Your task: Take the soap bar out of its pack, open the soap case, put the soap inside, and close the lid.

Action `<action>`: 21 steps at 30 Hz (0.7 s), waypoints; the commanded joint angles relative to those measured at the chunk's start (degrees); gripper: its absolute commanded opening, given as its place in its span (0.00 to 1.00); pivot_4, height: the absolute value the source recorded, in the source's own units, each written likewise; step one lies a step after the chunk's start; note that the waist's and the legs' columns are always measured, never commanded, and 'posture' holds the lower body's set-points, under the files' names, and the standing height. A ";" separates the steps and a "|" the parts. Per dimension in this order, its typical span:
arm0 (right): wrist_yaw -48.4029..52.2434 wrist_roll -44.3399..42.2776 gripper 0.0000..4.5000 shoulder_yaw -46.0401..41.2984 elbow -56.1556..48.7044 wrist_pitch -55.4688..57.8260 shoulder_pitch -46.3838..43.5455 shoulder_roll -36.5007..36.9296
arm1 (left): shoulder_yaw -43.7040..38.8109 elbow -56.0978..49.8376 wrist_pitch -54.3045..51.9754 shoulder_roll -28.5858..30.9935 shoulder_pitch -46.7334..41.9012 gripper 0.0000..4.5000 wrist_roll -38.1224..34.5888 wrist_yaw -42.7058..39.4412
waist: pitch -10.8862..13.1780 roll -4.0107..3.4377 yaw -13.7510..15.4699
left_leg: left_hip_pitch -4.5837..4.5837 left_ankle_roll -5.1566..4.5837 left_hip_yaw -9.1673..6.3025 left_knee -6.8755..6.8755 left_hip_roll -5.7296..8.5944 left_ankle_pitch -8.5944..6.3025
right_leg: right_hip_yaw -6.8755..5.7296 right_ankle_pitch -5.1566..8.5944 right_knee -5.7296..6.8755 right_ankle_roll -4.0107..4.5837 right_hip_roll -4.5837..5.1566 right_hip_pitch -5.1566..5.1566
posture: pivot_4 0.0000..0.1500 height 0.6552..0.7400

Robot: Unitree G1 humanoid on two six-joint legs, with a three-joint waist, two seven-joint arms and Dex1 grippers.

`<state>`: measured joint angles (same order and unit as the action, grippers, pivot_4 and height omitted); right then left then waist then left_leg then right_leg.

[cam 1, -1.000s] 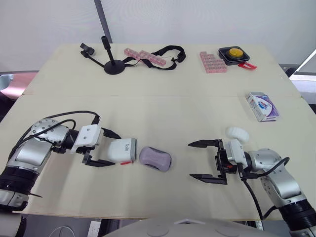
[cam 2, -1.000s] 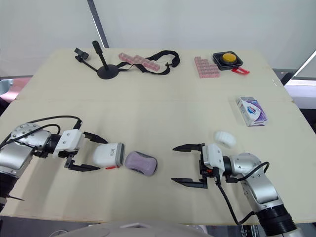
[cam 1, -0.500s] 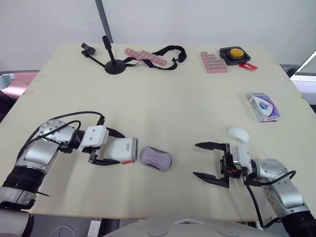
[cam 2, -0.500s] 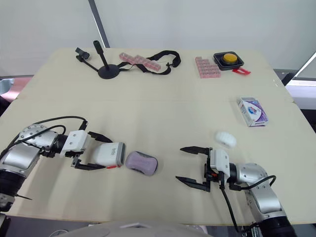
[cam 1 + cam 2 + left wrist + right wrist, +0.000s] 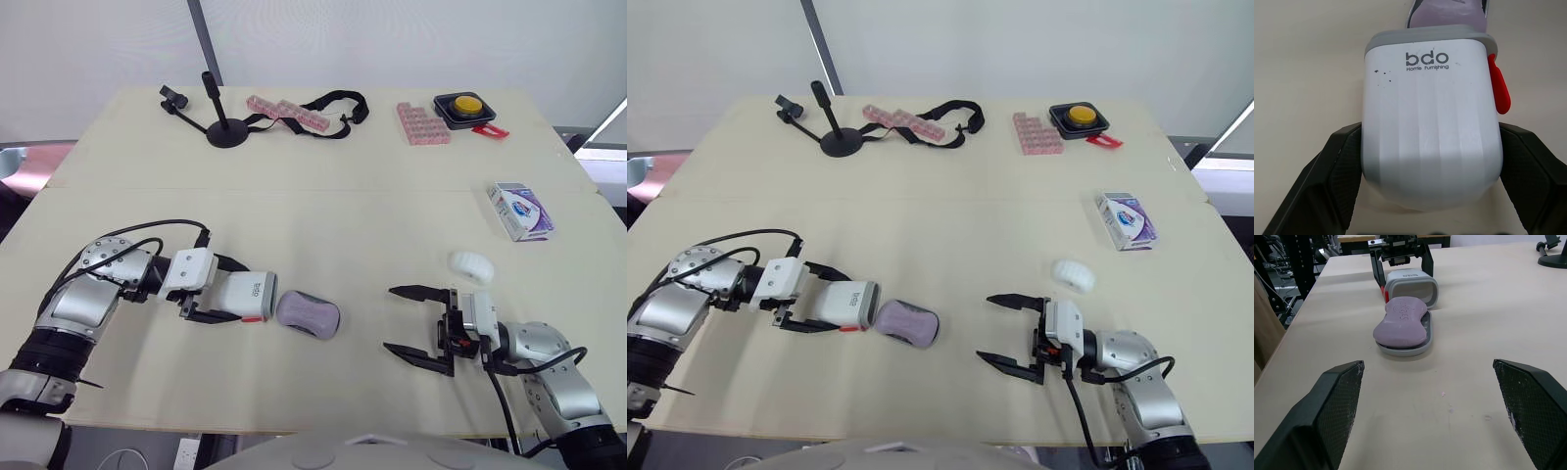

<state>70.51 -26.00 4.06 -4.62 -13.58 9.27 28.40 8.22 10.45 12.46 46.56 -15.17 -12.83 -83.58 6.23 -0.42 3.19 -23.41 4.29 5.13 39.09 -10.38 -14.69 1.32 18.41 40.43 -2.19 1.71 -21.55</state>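
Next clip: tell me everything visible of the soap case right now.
The soap case is a white, ribbed, plastic-looking sleeve with a grey rim, a red tab on one side and "bdo Home Furnishing" printed near the rim. It lies on its side on the table, clamped at both flanks by the black fingers of the left hand. Its open mouth faces a grey tray right in front of it, which carries the purple soap bar.

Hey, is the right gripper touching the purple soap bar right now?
Apart. The right wrist view shows bare table between the right gripper and the soap bar.
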 commanded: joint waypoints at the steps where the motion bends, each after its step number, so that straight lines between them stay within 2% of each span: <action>1: 1.12 0.12 1.00 -0.34 -0.44 -0.80 -0.62 1.33 | -0.68 0.11 1.56 0.00 -0.84 0.77 0.25 0.60 | 0.00 0.00 -0.01 | -0.01 -0.04 0.00 0.01 0.00 -0.02 | -0.01 0.00 0.01 0.00 0.01 0.00 | 1.00 0.72; 8: -2.83 1.02 1.00 1.83 -7.63 9.60 -5.68 4.39 | -1.50 0.46 4.62 0.63 -0.10 0.77 -0.20 0.61 | 0.00 0.00 -0.11 | 0.00 -0.09 0.00 0.09 -0.02 -0.02 | -0.04 0.01 0.08 0.01 0.01 0.00 | 1.00 0.72; 16: -15.56 4.78 1.00 11.51 -22.60 34.76 -15.05 4.36 | -1.34 0.95 5.55 0.57 -0.41 0.77 -0.32 0.54 | 0.00 -0.01 0.34 | 0.00 0.21 -0.02 0.10 -0.02 0.15 | -0.07 0.01 0.28 0.01 -0.02 -0.05 | 1.00 0.72; 21: -20.81 7.25 1.00 16.77 -27.93 45.11 -19.42 3.67 | -1.14 2.65 5.83 0.19 -1.65 0.77 0.00 0.60 | 0.00 -0.01 0.87 | 0.00 0.28 0.01 0.11 0.03 0.17 | -0.03 0.00 0.34 -0.01 -0.02 -0.05 | 1.00 0.72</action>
<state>51.52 -19.49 19.82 -28.85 28.28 -8.61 32.23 8.03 12.91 17.26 46.27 -15.60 -12.73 -82.90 6.24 -0.43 4.06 -23.41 4.60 5.14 39.20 -10.34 -14.50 1.29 18.41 40.76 -2.19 1.69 -21.60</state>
